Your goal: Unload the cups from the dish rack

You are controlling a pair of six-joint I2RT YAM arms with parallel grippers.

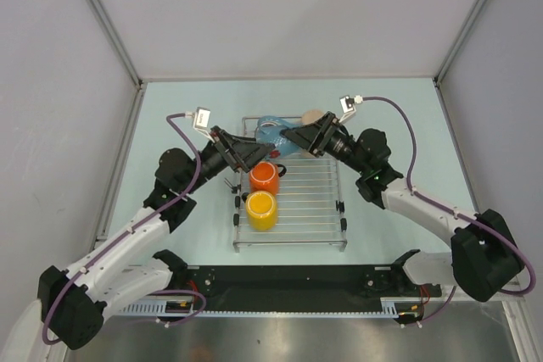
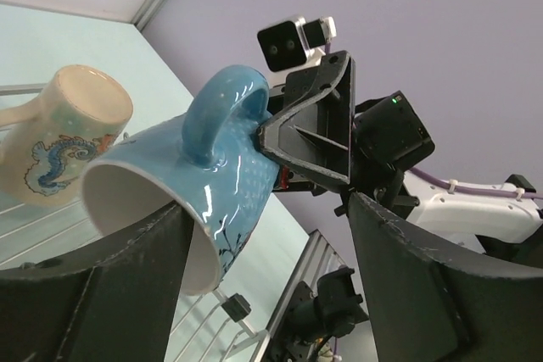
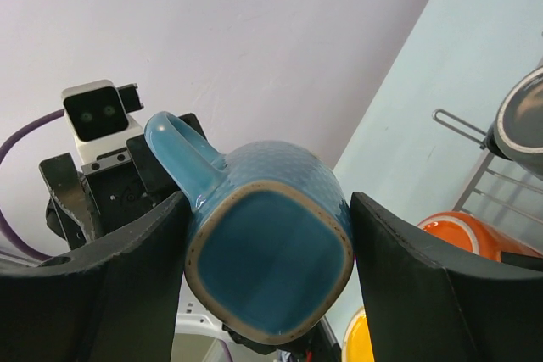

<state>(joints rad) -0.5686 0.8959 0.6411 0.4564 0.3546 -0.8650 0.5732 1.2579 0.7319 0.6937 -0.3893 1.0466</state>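
Observation:
My right gripper (image 1: pixel 288 137) is shut on the blue mug (image 1: pixel 271 131) and holds it on its side above the back left of the silver wire dish rack (image 1: pixel 310 201). In the right wrist view the mug's base (image 3: pixel 267 269) sits between both fingers (image 3: pixel 407 286). My left gripper (image 1: pixel 267 157) is open right by the blue mug (image 2: pixel 195 184), with the mug's rim against its left finger (image 2: pixel 127 286). The orange mug (image 1: pixel 264 177) and the yellow mug (image 1: pixel 260 210) stand on the rack's left side. The beige mug (image 2: pixel 72 129) stands upside down at the rack's back. The dark grey mug (image 3: pixel 522 120) shows at the right wrist view's edge.
The front of the rack's right half (image 1: pixel 318 209) holds nothing. Pale green table surface (image 1: pixel 399 125) surrounds the rack. Grey walls enclose the back and both sides. The two arms meet closely over the rack's back left corner.

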